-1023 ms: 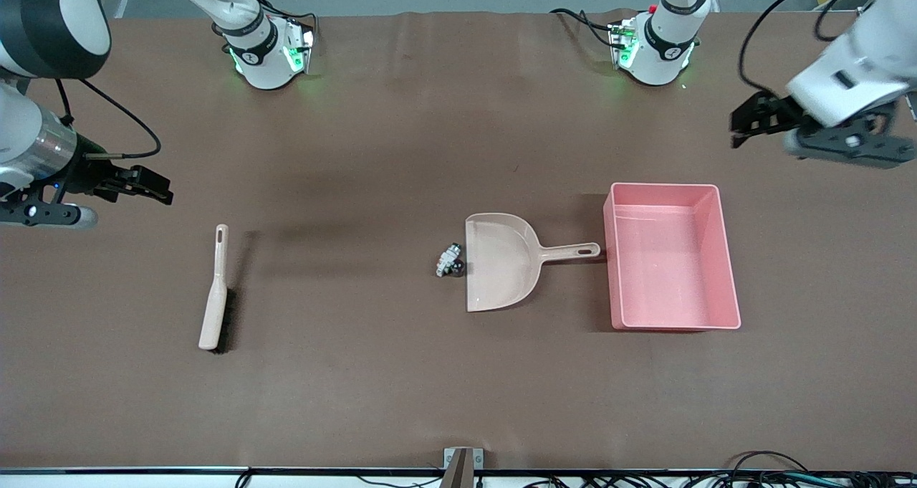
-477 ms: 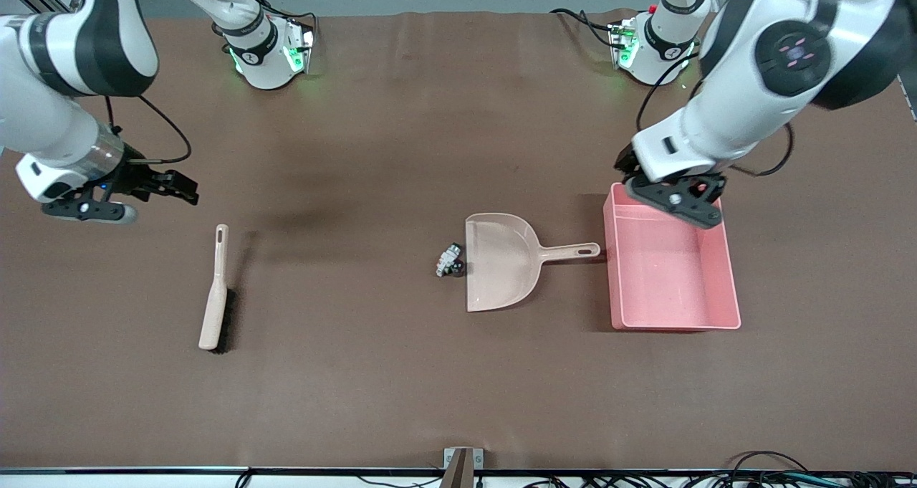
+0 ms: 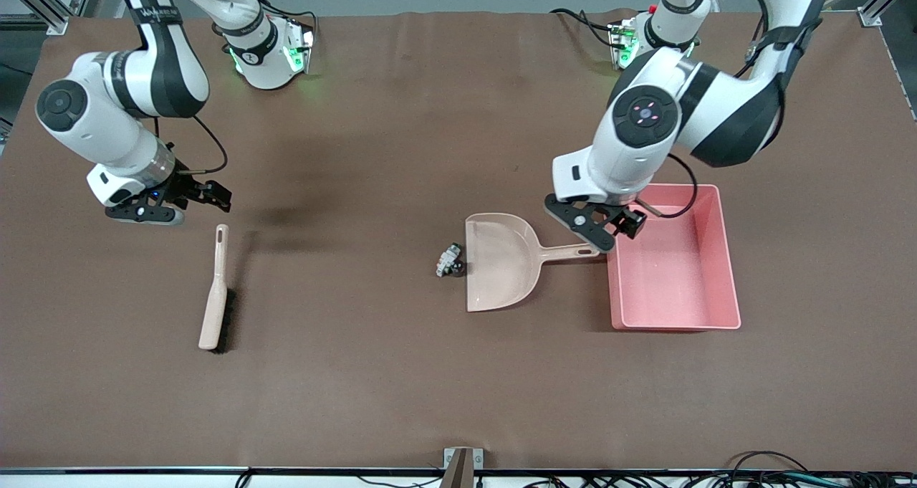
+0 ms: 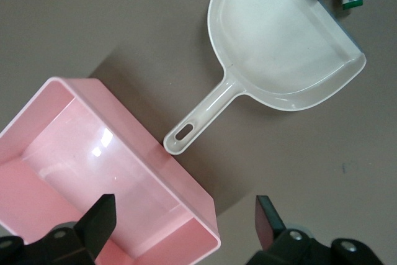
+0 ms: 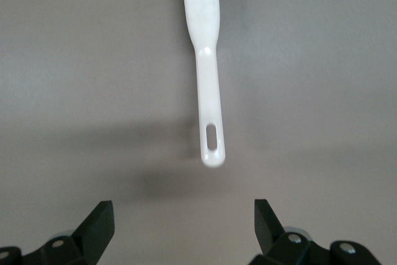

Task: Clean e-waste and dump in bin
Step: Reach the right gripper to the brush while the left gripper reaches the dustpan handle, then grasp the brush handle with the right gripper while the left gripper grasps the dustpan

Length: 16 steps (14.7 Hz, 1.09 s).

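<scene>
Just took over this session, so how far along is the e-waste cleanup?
Nothing is swept yet. The small grey-and-dark e-waste scraps lie on the table at the mouth of the beige plastic dustpan, and the pink rectangular plastic bin holds nothing. The open left hand is over the dustpan's handle; the open right hand is over the table by the beige brush. Grasping, sweeping and dumping remain.

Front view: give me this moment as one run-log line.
left gripper: open, over dustpan handle | right gripper: open, above brush handle | e-waste: at dustpan mouth | bin: holds no scraps
</scene>
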Each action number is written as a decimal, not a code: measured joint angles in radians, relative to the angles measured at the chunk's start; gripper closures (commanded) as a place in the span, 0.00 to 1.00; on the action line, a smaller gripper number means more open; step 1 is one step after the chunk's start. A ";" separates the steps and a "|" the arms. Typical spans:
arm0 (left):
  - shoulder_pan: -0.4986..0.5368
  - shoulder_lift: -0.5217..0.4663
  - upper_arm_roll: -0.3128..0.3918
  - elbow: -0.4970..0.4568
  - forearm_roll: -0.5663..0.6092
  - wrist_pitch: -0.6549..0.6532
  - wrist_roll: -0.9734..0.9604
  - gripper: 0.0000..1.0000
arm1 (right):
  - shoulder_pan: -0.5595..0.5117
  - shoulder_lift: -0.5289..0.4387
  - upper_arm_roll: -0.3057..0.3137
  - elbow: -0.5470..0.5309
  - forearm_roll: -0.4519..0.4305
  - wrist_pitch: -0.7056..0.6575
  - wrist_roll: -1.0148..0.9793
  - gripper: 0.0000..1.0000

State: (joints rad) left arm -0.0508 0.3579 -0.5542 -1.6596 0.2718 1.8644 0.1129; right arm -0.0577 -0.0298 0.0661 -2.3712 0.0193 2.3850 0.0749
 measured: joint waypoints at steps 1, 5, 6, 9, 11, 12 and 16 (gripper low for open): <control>-0.008 0.017 0.000 0.000 0.014 0.019 0.026 0.03 | 0.000 0.025 0.000 -0.002 -0.001 0.051 -0.012 0.00; -0.018 0.086 -0.001 -0.001 0.037 0.096 0.172 0.05 | -0.031 0.173 -0.004 -0.005 -0.001 0.273 -0.121 0.00; -0.018 0.104 -0.001 -0.001 0.052 0.112 0.208 0.05 | -0.043 0.215 -0.006 -0.004 -0.001 0.320 -0.141 0.00; -0.022 0.161 -0.001 -0.001 0.122 0.150 0.269 0.05 | -0.053 0.295 -0.007 0.007 -0.001 0.400 -0.151 0.02; -0.036 0.201 -0.001 -0.002 0.171 0.170 0.277 0.07 | -0.053 0.308 -0.006 0.031 -0.001 0.404 -0.151 0.02; -0.044 0.220 -0.002 -0.001 0.192 0.178 0.277 0.08 | -0.053 0.310 -0.005 0.045 -0.001 0.404 -0.151 0.02; -0.064 0.272 -0.002 -0.004 0.235 0.195 0.304 0.12 | -0.052 0.339 -0.004 0.112 -0.001 0.401 -0.151 0.02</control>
State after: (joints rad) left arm -0.1150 0.6294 -0.5561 -1.6639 0.5070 2.0594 0.4167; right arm -0.1096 0.3089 0.0618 -2.2594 0.0181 2.7857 -0.0764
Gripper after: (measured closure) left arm 0.088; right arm 0.022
